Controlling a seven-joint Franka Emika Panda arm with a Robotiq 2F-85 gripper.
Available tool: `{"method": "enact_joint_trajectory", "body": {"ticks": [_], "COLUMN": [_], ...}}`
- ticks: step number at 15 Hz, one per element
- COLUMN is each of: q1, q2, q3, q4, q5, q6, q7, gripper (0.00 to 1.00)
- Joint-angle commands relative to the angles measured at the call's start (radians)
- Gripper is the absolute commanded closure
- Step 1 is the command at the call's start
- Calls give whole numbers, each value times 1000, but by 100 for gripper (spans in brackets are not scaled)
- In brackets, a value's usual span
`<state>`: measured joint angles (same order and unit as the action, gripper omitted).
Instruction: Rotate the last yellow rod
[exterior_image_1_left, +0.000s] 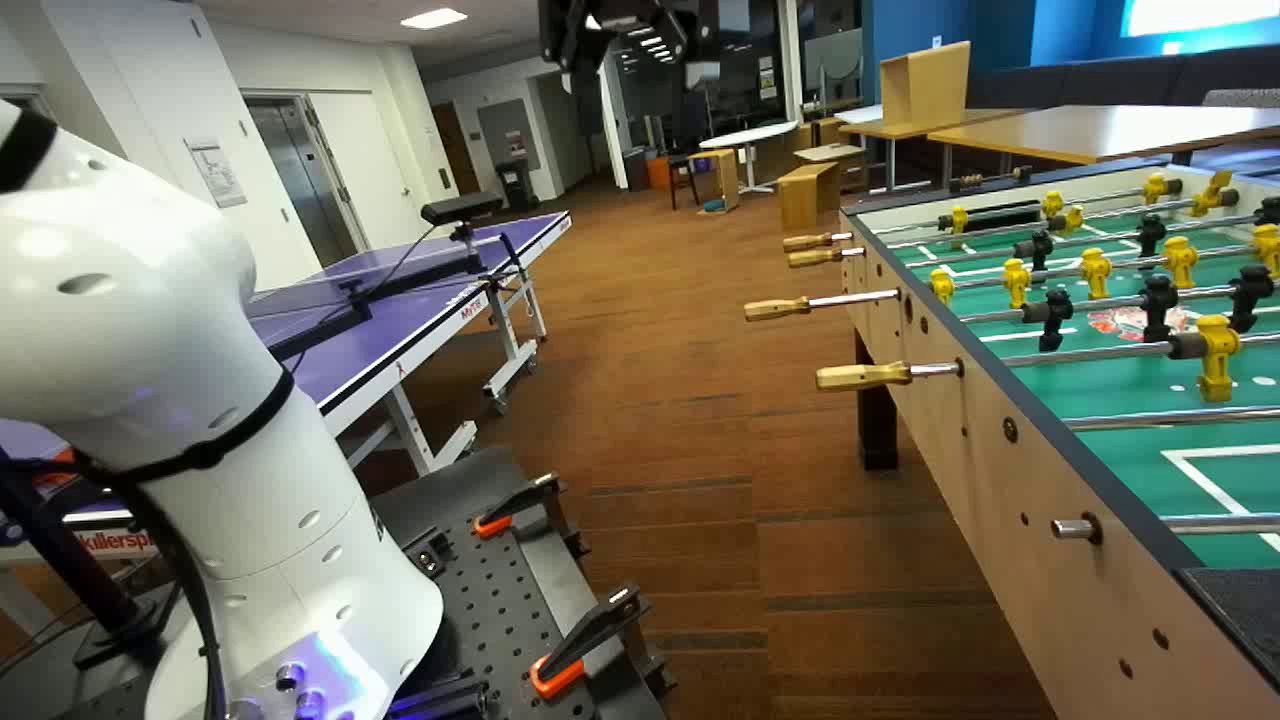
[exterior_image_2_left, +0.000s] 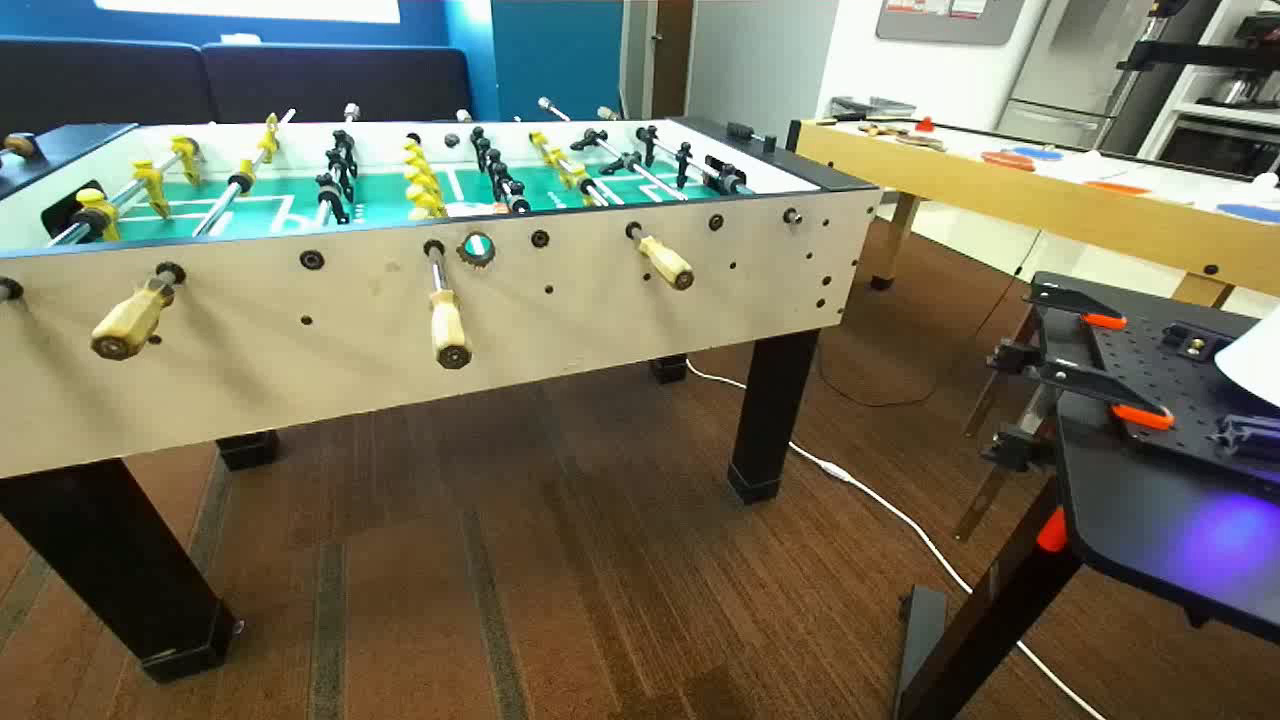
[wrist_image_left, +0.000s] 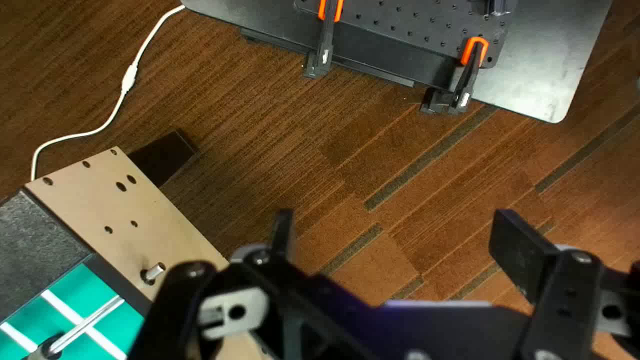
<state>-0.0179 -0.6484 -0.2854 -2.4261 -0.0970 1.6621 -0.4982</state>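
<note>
I take the last yellow rod to be the metal rod with the largest-looking tan wooden handle in an exterior view. The same handle shows in an exterior view, tilting down from the table's side wall. Its yellow figure hangs over the green field. The rod does not show in the wrist view. My gripper is high above the floor, at the top edge, well apart from the handle. In the wrist view the gripper is open, with only carpet between its fingers.
The foosball table has other tan handles and a bare rod end. My base bench carries orange-tipped clamps. A purple ping-pong table stands behind the arm. A white cable lies on the floor.
</note>
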Motion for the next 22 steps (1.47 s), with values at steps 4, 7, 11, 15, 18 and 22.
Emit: {"method": "enact_joint_trajectory", "body": {"ticks": [4, 7, 11, 15, 18, 22], "q1": [-11, -10, 20, 48, 56, 41], "q2": [2, 18, 74, 153, 218, 318], "q3": [9, 30, 120, 222, 307, 415], "q4": [2, -13, -89, -181, -263, -334], "q5": [5, -15, -71, -150, -237, -386], "q6": [-1, 40, 186, 385, 585, 759], "q7": [-5, 20, 54, 115, 231, 430], "gripper": [0, 0, 0, 0, 0, 0]}}
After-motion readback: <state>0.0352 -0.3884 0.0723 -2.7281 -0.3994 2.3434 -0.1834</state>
